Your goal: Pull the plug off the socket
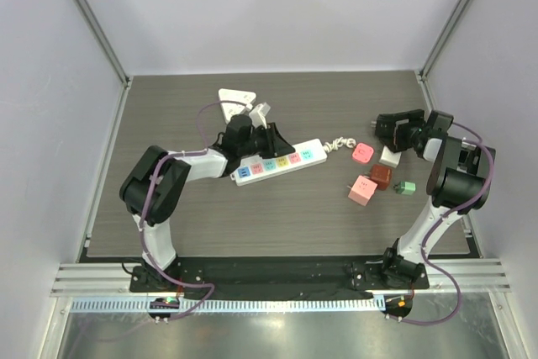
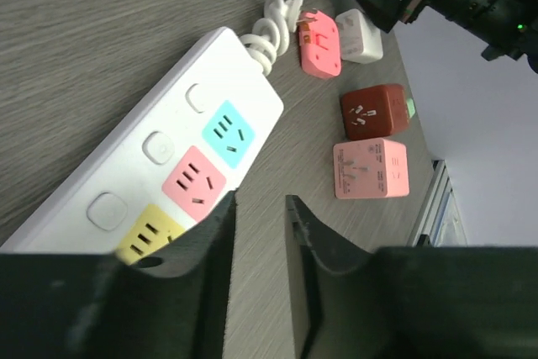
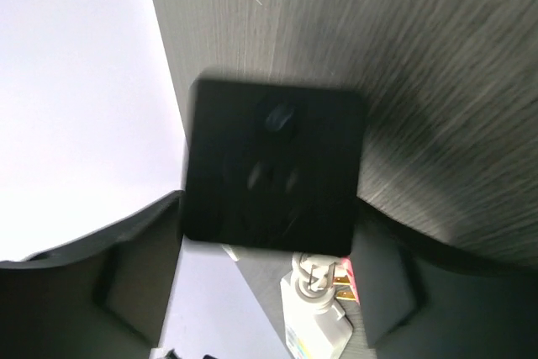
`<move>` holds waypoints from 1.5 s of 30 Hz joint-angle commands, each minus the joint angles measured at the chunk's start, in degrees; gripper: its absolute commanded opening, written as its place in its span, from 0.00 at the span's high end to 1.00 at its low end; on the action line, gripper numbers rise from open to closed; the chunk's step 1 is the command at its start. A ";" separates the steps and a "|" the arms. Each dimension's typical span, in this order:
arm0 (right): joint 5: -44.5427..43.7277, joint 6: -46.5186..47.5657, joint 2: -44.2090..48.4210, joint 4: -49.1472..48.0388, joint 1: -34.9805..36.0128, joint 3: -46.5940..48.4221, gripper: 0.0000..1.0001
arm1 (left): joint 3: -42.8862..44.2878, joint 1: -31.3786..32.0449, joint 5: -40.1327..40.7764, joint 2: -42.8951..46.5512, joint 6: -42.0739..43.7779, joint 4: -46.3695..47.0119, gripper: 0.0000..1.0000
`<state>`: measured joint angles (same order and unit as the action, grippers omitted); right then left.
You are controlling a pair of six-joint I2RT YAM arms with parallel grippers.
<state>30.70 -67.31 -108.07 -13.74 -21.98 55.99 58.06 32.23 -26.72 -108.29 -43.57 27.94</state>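
Note:
The white power strip (image 1: 282,160) with coloured sockets (image 2: 229,133) lies at the table's middle, and no plug shows in the sockets I can see. My left gripper (image 1: 267,142) hovers low over the strip's left half; in the left wrist view its jaws (image 2: 261,199) stand a narrow gap apart with only bare table between them. A black cube plug (image 3: 273,170) sits between the fingers of my right gripper (image 3: 271,201), touching both. That gripper (image 1: 389,128) is at the far right, away from the strip.
Loose plugs lie right of the strip: a pink one (image 1: 362,153), a white one (image 1: 389,156), a dark red one (image 1: 381,176), a pink cube (image 1: 362,190), a green one (image 1: 406,187). A white triangular piece (image 1: 236,97) lies behind the strip.

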 commanded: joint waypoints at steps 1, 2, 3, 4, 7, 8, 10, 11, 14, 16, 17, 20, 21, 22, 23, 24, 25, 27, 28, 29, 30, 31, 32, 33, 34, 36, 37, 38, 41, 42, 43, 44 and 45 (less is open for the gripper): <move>0.86 0.77 1.19 -4.20 -0.35 0.61 0.18 | -2.42 -0.15 -1.14 4.05 2.53 3.08 0.66; 0.59 1.21 1.46 -3.41 -0.35 0.70 0.15 | -2.78 -0.15 -1.05 4.40 2.96 3.69 0.65; 0.59 1.56 1.90 -2.88 -0.43 0.96 0.13 | -3.30 -0.15 -0.71 4.84 3.23 3.78 0.64; 0.50 2.18 2.16 -2.44 -0.43 1.05 0.11 | -3.57 -0.15 -0.27 5.19 3.49 3.78 0.63; -0.02 4.81 3.74 0.54 -0.44 2.02 0.08 | -4.53 -0.15 0.96 6.16 4.20 3.70 0.62; -0.29 7.17 4.44 3.25 -0.43 2.72 0.07 | -4.97 -0.15 1.32 6.68 4.28 3.61 0.62; -1.78 9.46 7.42 5.73 -0.17 3.08 0.06 | -6.73 -0.15 3.95 8.70 4.98 3.70 0.61; -2.57 11.04 8.65 8.61 0.00 3.16 0.06 | -7.34 -0.15 5.17 9.58 5.42 3.35 0.60; -7.74 19.91 14.54 18.86 2.62 5.61 0.06 | -8.84 -0.32 10.53 12.57 8.32 -0.16 0.56; -15.35 28.00 18.58 23.73 5.18 6.33 0.07 | -8.67 -0.59 13.34 13.36 10.77 -3.66 0.55; -18.36 30.11 23.12 27.85 9.45 6.41 0.07 | -8.58 -0.76 13.88 13.54 11.14 -4.47 0.55; -29.42 35.22 30.51 32.97 16.94 4.93 0.08 | -8.58 -1.29 14.59 12.50 10.79 -4.83 0.54; -30.51 35.32 32.12 33.59 21.93 2.75 0.10 | -8.49 -1.46 14.85 12.05 10.70 -4.83 0.54; -33.22 34.79 33.70 33.86 25.02 1.33 0.19 | -8.41 -1.47 15.12 11.61 10.44 -4.92 0.55; -35.77 34.44 35.54 34.21 27.23 -1.29 0.27 | -8.32 -1.55 15.90 11.09 10.18 -4.92 0.55; -37.01 34.00 36.34 34.56 31.86 -2.54 0.41 | -7.97 -1.64 16.26 10.13 10.00 -5.00 0.56; -38.42 33.04 36.87 34.65 33.82 -3.77 0.47 | -7.70 -1.82 16.44 9.68 9.82 -5.53 0.59; -42.97 31.98 37.49 34.48 38.30 -6.92 0.57 | -7.00 -2.25 16.44 8.89 9.47 -6.06 0.62; -43.61 31.63 37.23 34.04 41.98 -7.81 0.63 | -7.00 -2.43 16.35 8.89 9.38 -5.97 0.64; -44.23 30.93 36.88 33.17 43.41 -8.95 0.66 | -7.26 -2.52 16.17 8.97 9.30 -5.71 0.65; -45.10 30.40 35.75 33.07 44.64 -9.23 0.73 | -7.87 -2.61 16.26 9.58 9.29 -5.53 0.65; -45.98 30.05 35.04 32.99 47.96 -9.40 0.74 | -8.14 -2.70 16.44 9.94 9.29 -5.10 0.65; -46.86 29.17 34.34 32.46 49.38 -9.84 0.75 | -8.58 -2.78 16.44 10.20 9.29 -4.92 0.65; -47.65 28.73 33.55 32.02 50.97 -10.02 0.75 | -8.84 -2.78 16.70 10.38 9.21 -4.83 0.65; -47.40 28.29 31.45 30.28 52.72 -10.19 0.75 | -9.11 -2.87 16.61 10.82 9.12 -4.48 0.65; -47.05 26.97 29.07 28.60 54.05 -10.55 0.75 | -9.63 -3.13 16.61 11.08 8.86 -3.87 0.65; -47.22 26.62 27.14 27.55 54.84 -10.37 0.74 | -9.72 -3.22 16.61 11.08 8.77 -3.69 0.65; -47.57 26.44 26.08 27.01 55.02 -10.11 0.73 | -10.16 -3.40 16.53 11.17 8.59 -3.60 0.65; -48.19 25.65 23.27 23.76 54.94 -9.67 0.69 | -12.08 -4.01 16.44 12.40 7.63 -1.93 0.64; -48.19 25.56 22.30 23.32 55.02 -9.15 0.69 | -12.62 -4.19 16.70 12.84 7.45 -0.80 0.63; -47.14 25.39 21.16 22.27 55.02 -8.53 0.69 | -13.41 -4.45 17.57 13.45 7.01 -0.26 0.62; -46.35 25.04 18.97 21.48 55.02 -7.48 0.68 | -14.55 -4.98 17.93 14.67 6.75 0.09 0.61; -45.65 24.69 17.73 20.51 55.11 -7.12 0.68 | -15.25 -5.24 18.37 15.38 6.48 0.62 0.60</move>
<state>-14.17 -40.75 -87.66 12.80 32.95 45.74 44.53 28.12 -10.44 -97.06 -36.05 23.75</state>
